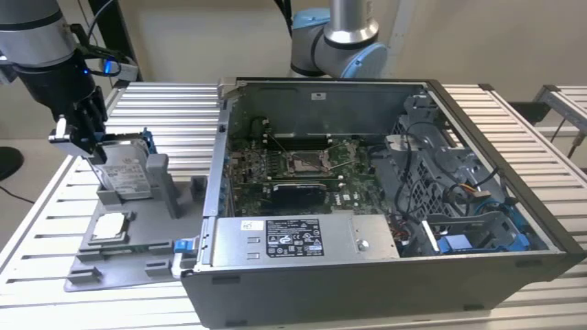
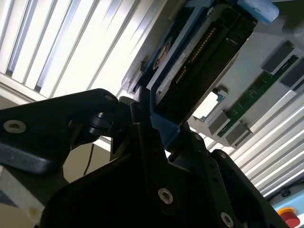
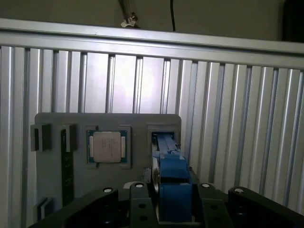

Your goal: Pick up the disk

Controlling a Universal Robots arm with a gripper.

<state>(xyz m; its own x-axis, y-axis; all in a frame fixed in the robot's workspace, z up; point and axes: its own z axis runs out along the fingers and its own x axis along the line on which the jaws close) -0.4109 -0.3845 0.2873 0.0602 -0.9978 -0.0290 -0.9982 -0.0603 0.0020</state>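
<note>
The disk (image 1: 125, 170) is a silver-grey drive with a white label in a blue bracket. It stands on edge in a slot of the grey holder (image 1: 137, 237), at the exterior view's left. My gripper (image 1: 81, 141) has come down onto its upper end. In the second wrist view the black fingers (image 2: 142, 128) press on the blue bracket at the end of the disk (image 2: 199, 52). In the first wrist view the blue edge of the disk (image 3: 172, 166) sits between the two sides of the gripper (image 3: 173, 209). The gripper looks shut on the disk.
A small square silver chip (image 1: 108, 225) lies in the holder beside the disk, also seen as the chip (image 3: 107, 146). An open computer case (image 1: 367, 206) with a grey labelled box (image 1: 293, 237) stands at the exterior view's right. A second arm (image 1: 339, 41) rises behind it. A ribbed aluminium table (image 1: 165, 103) lies underneath.
</note>
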